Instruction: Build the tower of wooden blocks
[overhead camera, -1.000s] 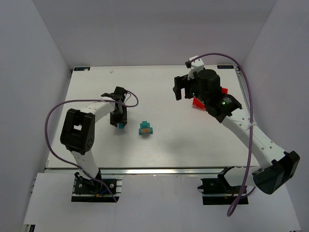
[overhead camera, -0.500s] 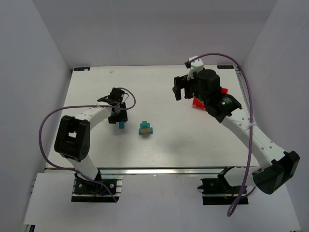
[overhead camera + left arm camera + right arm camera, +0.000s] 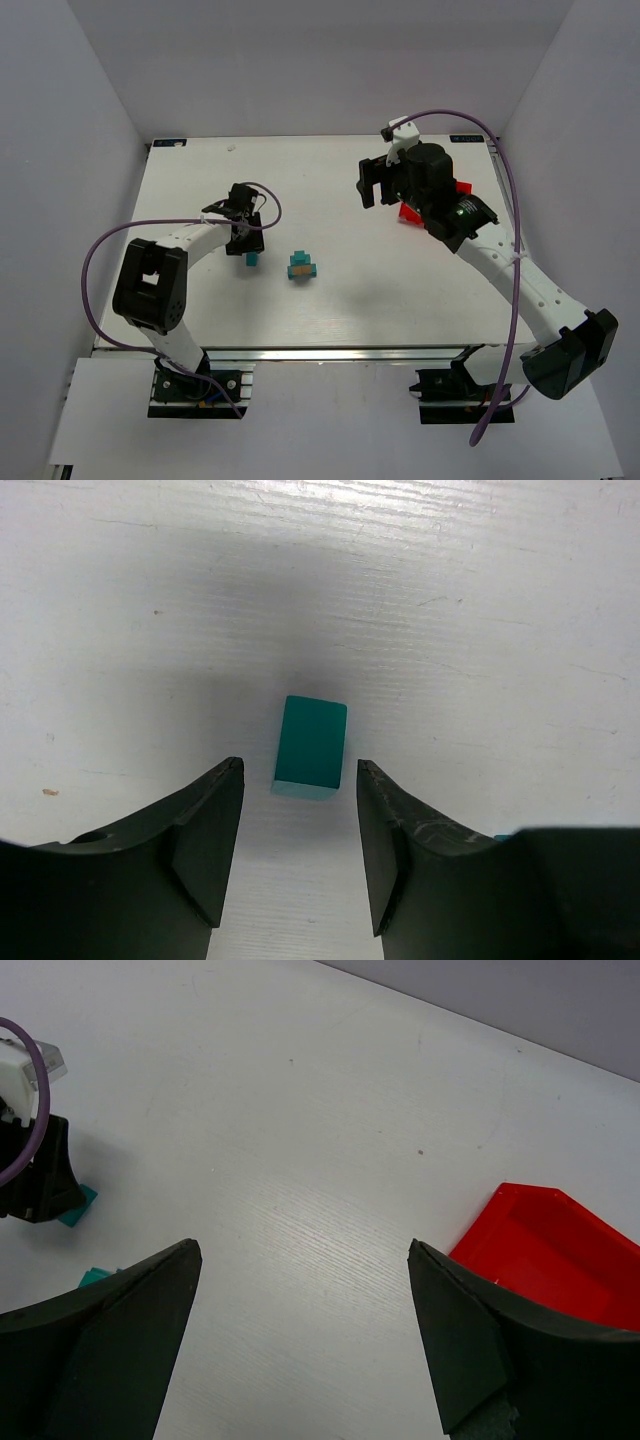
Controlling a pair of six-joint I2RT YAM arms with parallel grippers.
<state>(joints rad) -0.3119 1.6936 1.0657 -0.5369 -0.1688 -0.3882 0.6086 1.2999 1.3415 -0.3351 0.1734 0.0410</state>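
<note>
The wood block tower point(image 3: 302, 267) is a small cluster of teal blocks with one tan block, standing mid-table; a teal corner of it point(image 3: 93, 1277) shows by my right finger. A single teal block point(image 3: 311, 746) lies flat on the table, left of the tower point(image 3: 252, 259). My left gripper point(image 3: 300, 770) is open, its fingertips just short of that block and not touching it; in the top view the left gripper point(image 3: 248, 242) sits right behind the block. My right gripper point(image 3: 302, 1250) hangs wide open and empty above the table's right half point(image 3: 375, 188).
A red bin point(image 3: 550, 1240) sits at the back right, partly under my right arm point(image 3: 408, 212). The white table point(image 3: 350, 300) ends at a metal rail in front, and grey walls close in the left, right and back sides.
My left gripper has shifted slightly near the single teal block, which has stayed in place on the table. The right arm has stayed still.
</note>
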